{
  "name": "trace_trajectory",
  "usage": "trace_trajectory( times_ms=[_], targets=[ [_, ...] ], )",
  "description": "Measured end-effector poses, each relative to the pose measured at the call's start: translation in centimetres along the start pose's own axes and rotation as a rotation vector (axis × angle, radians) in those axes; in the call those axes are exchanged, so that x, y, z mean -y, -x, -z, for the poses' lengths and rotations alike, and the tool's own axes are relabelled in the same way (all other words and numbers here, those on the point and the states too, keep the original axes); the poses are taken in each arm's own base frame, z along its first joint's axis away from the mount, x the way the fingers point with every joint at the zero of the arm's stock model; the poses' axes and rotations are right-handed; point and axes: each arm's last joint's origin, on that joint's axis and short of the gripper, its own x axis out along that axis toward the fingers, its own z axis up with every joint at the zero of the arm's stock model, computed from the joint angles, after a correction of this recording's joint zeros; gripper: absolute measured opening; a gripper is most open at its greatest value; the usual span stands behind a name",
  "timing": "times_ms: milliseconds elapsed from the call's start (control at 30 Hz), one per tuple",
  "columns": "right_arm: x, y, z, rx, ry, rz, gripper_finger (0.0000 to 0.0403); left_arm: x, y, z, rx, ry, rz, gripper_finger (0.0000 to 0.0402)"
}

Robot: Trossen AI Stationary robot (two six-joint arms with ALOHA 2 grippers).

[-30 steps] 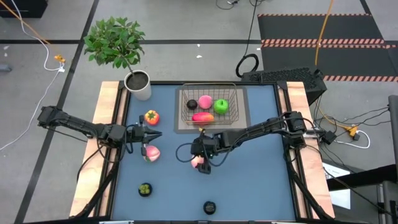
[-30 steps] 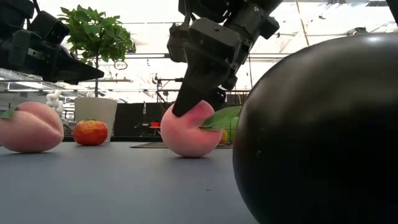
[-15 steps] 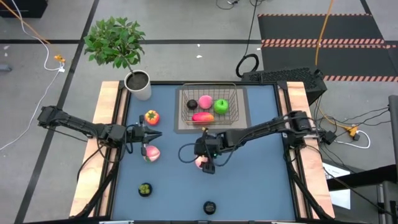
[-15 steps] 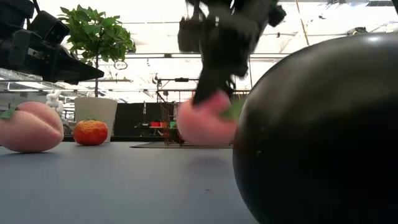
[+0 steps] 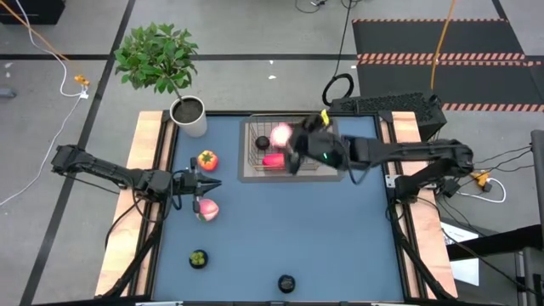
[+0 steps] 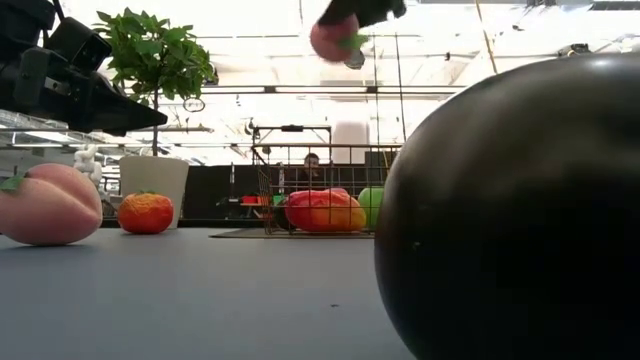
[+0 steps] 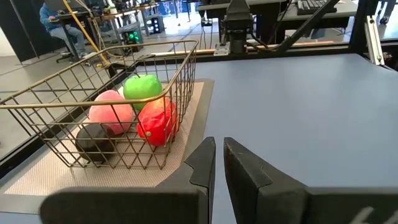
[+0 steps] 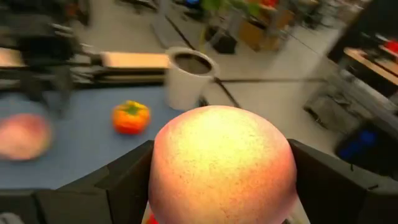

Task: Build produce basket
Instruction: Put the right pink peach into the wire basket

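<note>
The grey wire basket (image 5: 286, 144) stands on a tan mat at the table's far middle. It holds a green apple (image 7: 143, 87), a pink peach (image 7: 112, 112), a red-orange oval (image 7: 158, 121) and a small dark round one (image 7: 93, 140). My right gripper (image 5: 289, 140) is high over the basket, shut on another pink peach (image 8: 221, 162). My left gripper (image 5: 217, 183) is shut and empty at the table's left. Just near of it a third peach (image 5: 206, 208) lies on the table, and the orange-red one with a green top (image 5: 206, 159) lies just beyond it. My right gripper pinches the pink peach between its two fingers, one on each of the peach's opposite sides (image 8: 158, 180). In the low view the peach (image 6: 335, 38) is lifted clear, high above the basket's rim.
A white pot with a leafy plant (image 5: 190, 116) stands at the far left corner. Two small dark round ones (image 5: 198, 257) (image 5: 286, 282) lie near the table's near edge; one of them fills the right of the low view (image 6: 510, 210). People sit in the room beyond.
My right gripper has lifted the pink peach off the table's middle and carried it up and toward the far edge, until it is over the basket. The peach has stayed in the shut fingers.
</note>
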Motion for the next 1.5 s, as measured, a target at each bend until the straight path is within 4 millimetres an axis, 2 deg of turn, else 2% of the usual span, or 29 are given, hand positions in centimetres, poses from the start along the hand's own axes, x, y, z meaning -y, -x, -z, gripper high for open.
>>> trace_trajectory(
  times_ms=[133, 267, 367, 533, 733, 900, 1300, 1500],
  targets=[
    [2.9, -3.2, 1.7, -0.049, -0.106, 0.015, 0.0318, 0.0, 0.0, 0.0, 0.000, 0.000, 0.000, 0.0037],
    [4.8, -7.5, 6.3, -0.168, -0.207, -0.046, 0.0318, 0.0, 0.0, 0.0, 0.001, 0.000, 0.000, 0.0037],
    [5.5, -9.6, 9.5, -0.217, -0.271, -0.095, 0.0318, 0.0, 0.0, 0.0, 0.001, 0.000, -0.001, 0.0037],
    [5.6, -11.3, 13.4, -0.228, -0.305, -0.101, 0.0318, 0.0, 0.0, 0.0, 0.001, 0.000, 0.000, 0.0037],
    [5.1, -11.2, 15.4, -0.188, -0.310, -0.117, 0.0338, 0.0, 0.0, 0.0, 0.000, 0.000, -0.007, 0.0037],
    [5.1, -11.1, 16.1, -0.190, -0.340, -0.102, 0.0358, -0.2, 0.0, 0.0, -0.001, 0.000, -0.050, 0.0037],
    [4.7, -11.0, 15.9, -0.169, -0.322, -0.115, 0.0387, -0.2, 0.0, 0.0, 0.001, 0.002, -0.056, 0.0037],
    [4.6, -9.8, 14.5, -0.119, -0.338, -0.120, 0.0393, -0.2, 0.0, 0.0, 0.000, 0.001, -0.056, 0.0037]
  ],
)
